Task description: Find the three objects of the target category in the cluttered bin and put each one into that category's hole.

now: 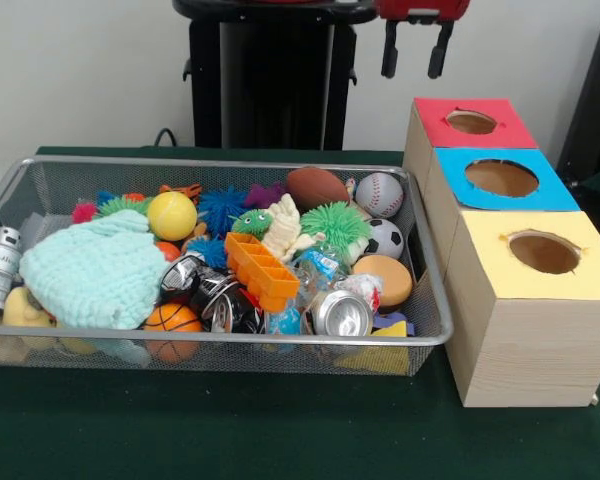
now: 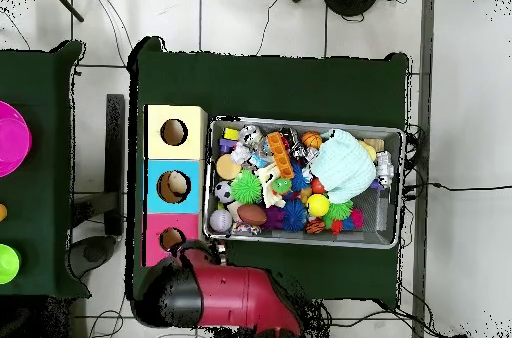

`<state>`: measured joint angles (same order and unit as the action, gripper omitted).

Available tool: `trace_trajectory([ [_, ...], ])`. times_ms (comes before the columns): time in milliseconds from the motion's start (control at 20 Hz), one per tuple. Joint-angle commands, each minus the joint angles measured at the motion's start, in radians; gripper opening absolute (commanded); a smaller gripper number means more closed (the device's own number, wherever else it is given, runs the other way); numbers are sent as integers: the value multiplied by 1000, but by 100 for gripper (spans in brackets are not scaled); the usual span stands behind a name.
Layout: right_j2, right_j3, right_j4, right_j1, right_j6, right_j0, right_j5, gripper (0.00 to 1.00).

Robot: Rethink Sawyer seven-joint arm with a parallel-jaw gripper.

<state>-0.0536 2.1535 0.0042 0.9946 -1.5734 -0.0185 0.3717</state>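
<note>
- gripper (image 1: 411,55) at top edge of front view, raised well above the bench, two black fingers hanging apart, released, nothing between them
- wire bin (image 1: 210,166) on green bench (image 1: 280,440), packed with clutter; also seen in overhead view (image 2: 395,132)
- three wooden boxes in a row just beside the bin's short end, touching each other: red-topped box (image 1: 480,140), blue-topped box (image 1: 550,195), yellow-topped box (image 1: 500,330), each with a round hole in top
- overhead: something pale shows inside the blue box's hole; cannot tell what
- balls in bin: yellow ball (image 1: 172,215) near the bin's robot-side rim, baseball (image 1: 379,194) and brown football (image 1: 316,187) in the corner nearest the red box, soccer ball (image 1: 384,238) just beside baseball, small basketball (image 1: 172,320) by the opposite long rim
- mint knitted hat (image 1: 98,268) covers the bin end away from the boxes
- orange ice tray (image 1: 261,271) mid-bin, tilted
- crushed silver can (image 1: 340,314) by the rim, green spiky ball (image 1: 335,225) beside soccer ball
- target category not evident
</note>
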Motion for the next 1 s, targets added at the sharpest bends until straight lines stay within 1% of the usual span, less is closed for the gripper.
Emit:
trace_trajectory([
  [50, -1, -129, 42, -93, -219, -18, -77, 100],
  [300, 14, -140, 60, -119, -220, -35, -119, 100],
  [400, 44, -134, 79, -122, -217, -61, -146, 100],
  [550, 15, -162, 86, -116, -223, -39, -135, 100],
  [800, 61, -142, 99, -136, -203, -79, -172, 100],
  [1000, 63, -150, 102, -148, -198, -81, -183, 100],
])
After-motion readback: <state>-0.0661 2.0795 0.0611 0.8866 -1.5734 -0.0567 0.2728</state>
